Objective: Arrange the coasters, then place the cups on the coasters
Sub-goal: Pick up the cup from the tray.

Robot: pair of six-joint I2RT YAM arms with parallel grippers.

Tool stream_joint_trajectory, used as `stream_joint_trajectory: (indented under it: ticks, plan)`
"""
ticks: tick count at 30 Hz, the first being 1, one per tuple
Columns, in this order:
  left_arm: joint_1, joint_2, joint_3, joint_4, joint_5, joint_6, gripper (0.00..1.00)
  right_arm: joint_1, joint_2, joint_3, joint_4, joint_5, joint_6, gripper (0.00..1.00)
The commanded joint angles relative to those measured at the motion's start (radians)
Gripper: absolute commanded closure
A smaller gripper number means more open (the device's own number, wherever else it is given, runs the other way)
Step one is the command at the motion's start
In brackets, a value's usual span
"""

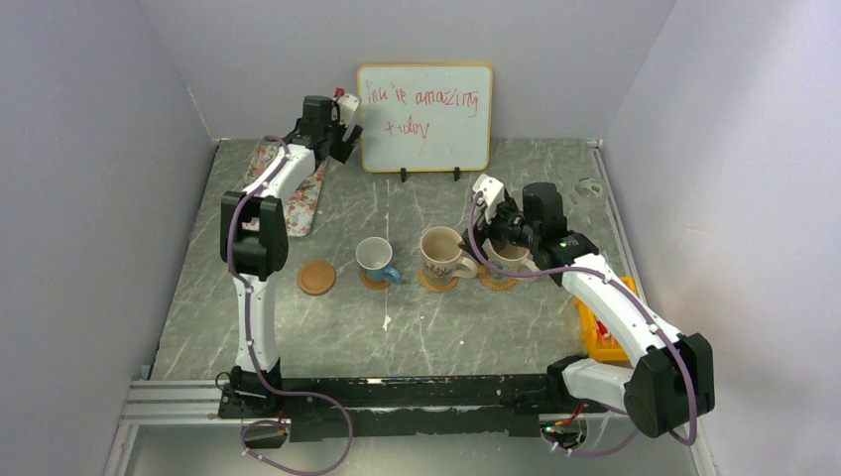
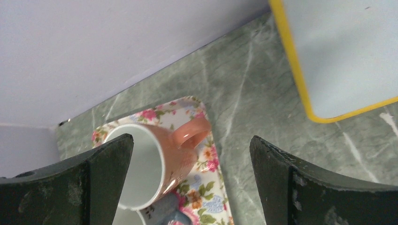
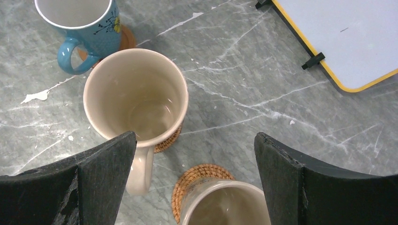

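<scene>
Mid-counter row, then far-left corner. On the counter (image 1: 446,337) a row runs left to right. It starts with a bare coaster (image 1: 317,277), then the blue-handled cup (image 1: 375,258), a printed cream cup (image 1: 439,253) and a second cream cup (image 3: 230,206), each cup seated on its own coaster. Four coasters show; a fifth cannot be found. Your right hand (image 3: 195,138) hangs over the second cream cup with its fingers spread wide, pinching nothing. Lift it straight up before swinging it anywhere, so that neither finger clips that rim or the handle of the neighbouring cream cup. Farther off, in the far-left corner, the floral tray (image 2: 206,187) carries the orange-brown cup (image 2: 173,159), its handle turned toward the whiteboard (image 1: 424,117). The grey cup (image 2: 164,213) lies just beside it, perhaps touching. Your left hand (image 2: 190,140) is poised above the tray, fingers likewise spread and empty, and the step in hand is judged to be fetching this cup for the bare coaster. The cup sits nearer one finger than the other, so centre the hand over its body first. Turn the wrist so the fingers close across the wall, clear of the handle and of the grey cup. Descend slowly, close firmly on the glazed wall and rise vertically. Then carry the cup toward the left end of the row and set it down squarely.
</scene>
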Motion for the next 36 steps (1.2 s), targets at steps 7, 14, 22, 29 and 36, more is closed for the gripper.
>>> stream_joint_trajectory:
  ticks: [7, 14, 22, 29, 36]
  plan:
    - [-0.012, 0.075, 0.129, -0.075, 0.056, 0.043, 0.00, -0.016, -0.008, -0.004, 0.047, -0.046, -0.003, 0.00]
    - [-0.012, 0.108, 0.130, -0.093, 0.091, 0.049, 0.00, -0.024, -0.015, -0.005, 0.047, -0.064, 0.002, 0.00]
    - [-0.012, 0.142, 0.149, -0.098, 0.110, 0.048, 0.00, -0.034, -0.022, -0.007, 0.047, -0.083, 0.008, 0.01]
    - [-0.012, 0.135, 0.113, -0.074, 0.113, 0.044, 0.00, -0.037, -0.018, -0.008, 0.047, -0.093, 0.009, 0.01]
    - [-0.012, 0.048, 0.035, 0.036, 0.130, 0.023, 0.00, -0.038, -0.015, -0.007, 0.044, -0.103, 0.012, 0.01]
